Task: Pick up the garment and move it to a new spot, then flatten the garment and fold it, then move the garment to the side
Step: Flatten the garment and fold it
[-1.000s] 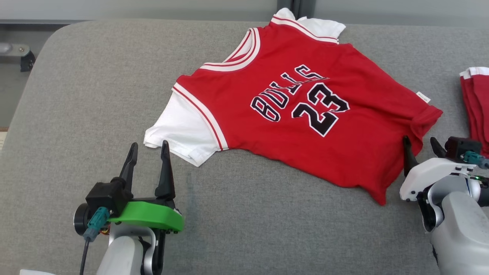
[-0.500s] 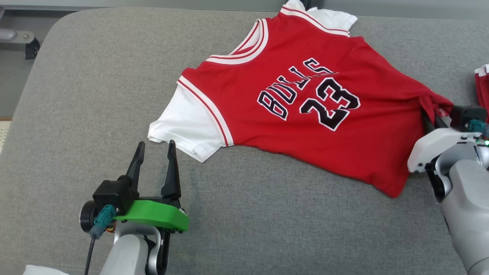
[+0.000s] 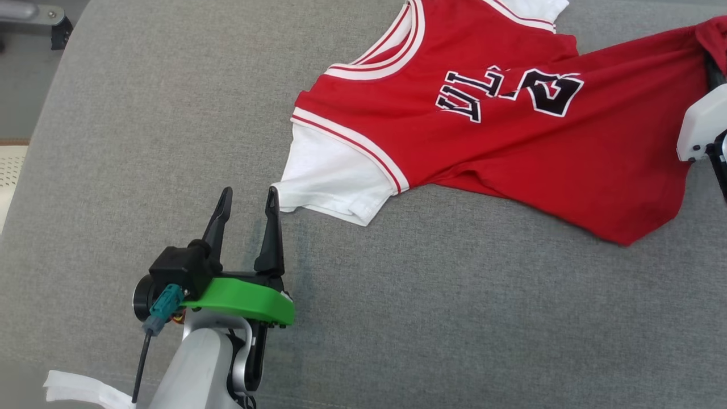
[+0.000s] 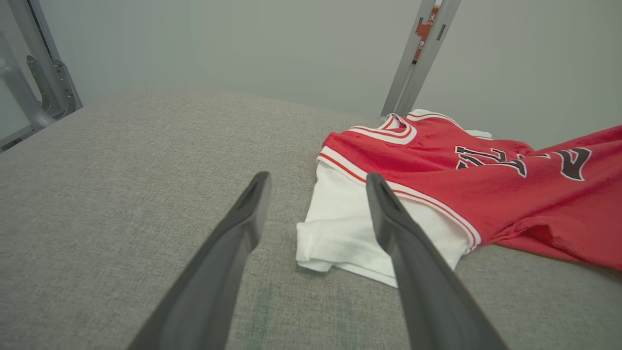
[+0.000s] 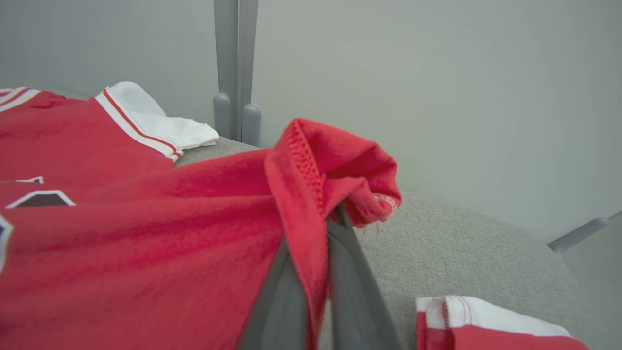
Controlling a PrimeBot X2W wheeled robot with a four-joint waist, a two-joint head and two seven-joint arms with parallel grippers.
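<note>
Two pincers are shown over a grey fabric-covered worktop [image 3: 142, 142]; the left pincer [image 3: 250, 193] is held wide open with nothing between its fingers, its tips just beside the white sleeve [image 3: 335, 182] of the garment [image 3: 511, 153]; the right pincer [image 5: 324, 233] is clamped on a bunched corner of the red hem, which is raised above the worktop at the right; the rest of the garment, a red jersey with black lettering, is spread toward the far edge, creased across the print; a folded red-and-white piece [image 5: 486, 325] is seen near the right pincer.
</note>
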